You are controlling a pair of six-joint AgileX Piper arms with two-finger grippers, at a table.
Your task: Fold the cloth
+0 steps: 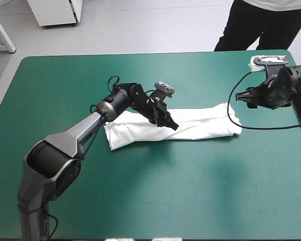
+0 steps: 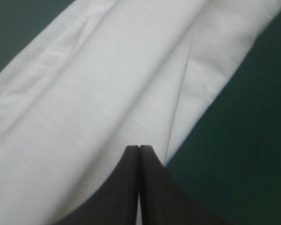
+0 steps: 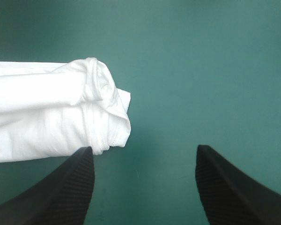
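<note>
High view showed the T-shirt (image 1: 190, 125) folded into a long band across the middle of the teal-green worktop (image 1: 140, 201). My left jaws were pressed together over it, by its near edge; my right jaws stood spread, just off its right end.

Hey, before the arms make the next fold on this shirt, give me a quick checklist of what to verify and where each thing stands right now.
1. T-shirt folded into a long strip, flat on the table: ok.
2. Left gripper shut, over the strip's middle near its near edge: ok.
3. Cloth actually pinched by it: no.
4. Right gripper open: ok.
5. Strip's right end between the open fingers: not ok, it lies ahead of one finger, not between the two.
</note>
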